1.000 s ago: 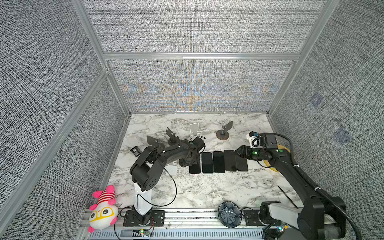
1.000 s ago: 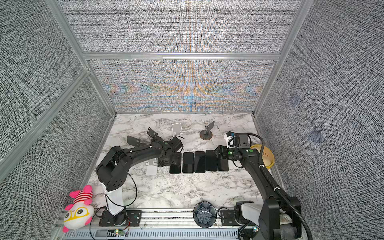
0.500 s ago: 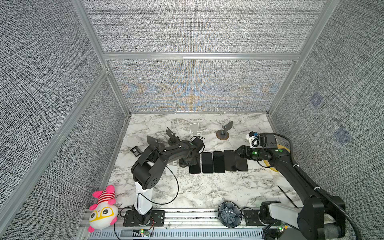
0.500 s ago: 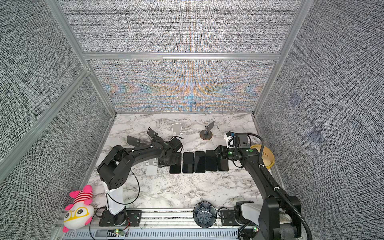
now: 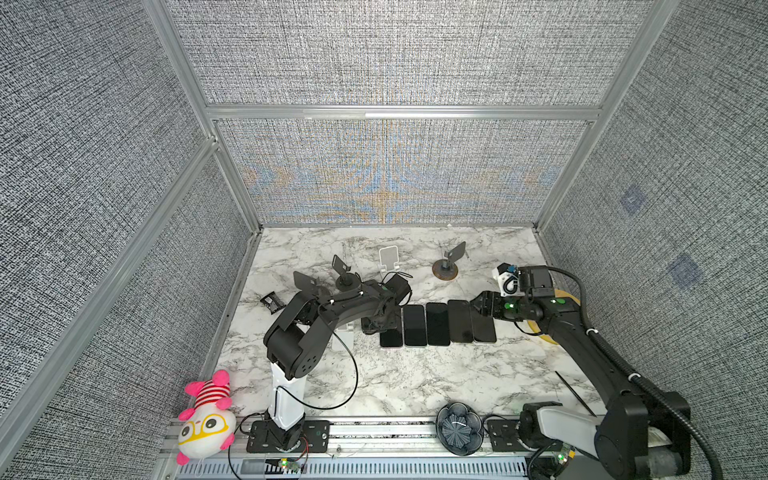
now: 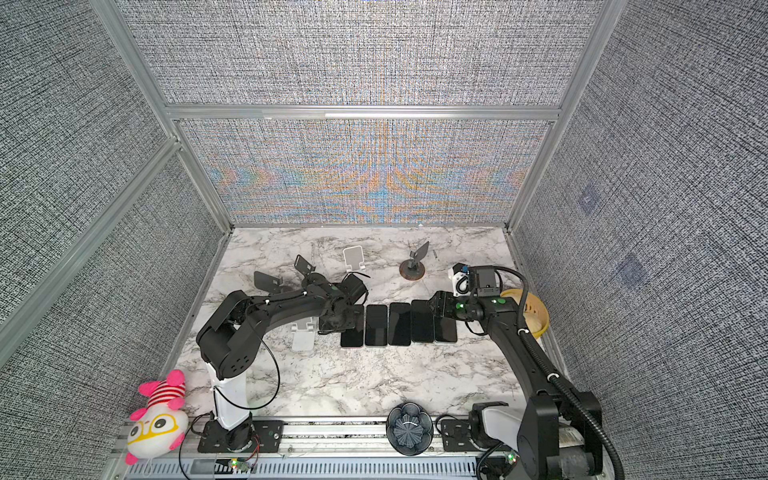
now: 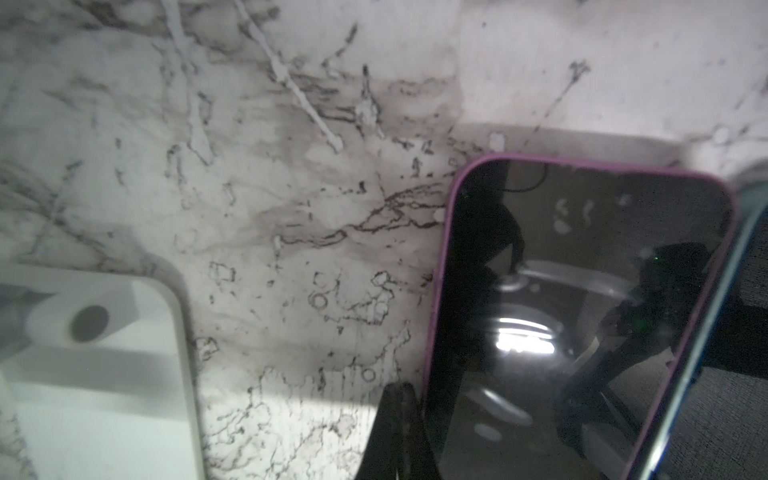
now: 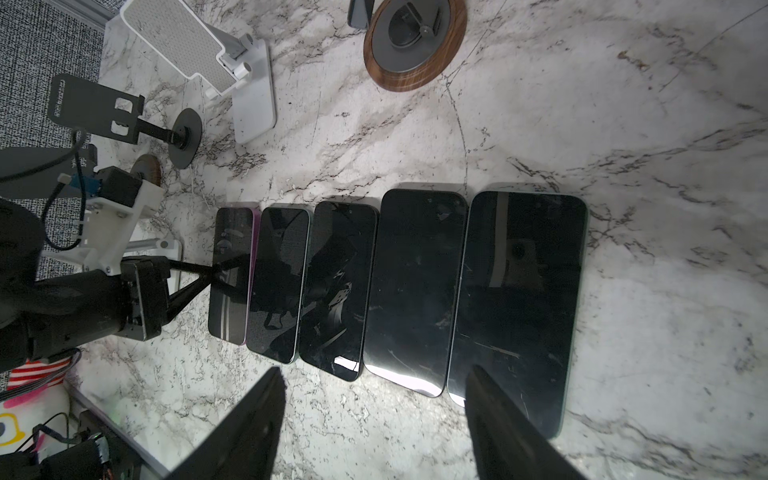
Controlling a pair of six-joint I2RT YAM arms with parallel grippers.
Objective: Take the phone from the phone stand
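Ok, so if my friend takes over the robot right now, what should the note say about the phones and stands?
Left gripper: shut, empty, tips at the edge of the purple-cased phone, at one end of the row.
Right gripper: open, empty, hovering at the row's other end.
Phones: five lie flat, side by side on the marble table.
Stands: white stand by the left gripper, back white stand, black stand, second black stand, wood-based stand: no phone on any.
Done: it seems every phone is off its stand.
Left: probably just pull both arms back.
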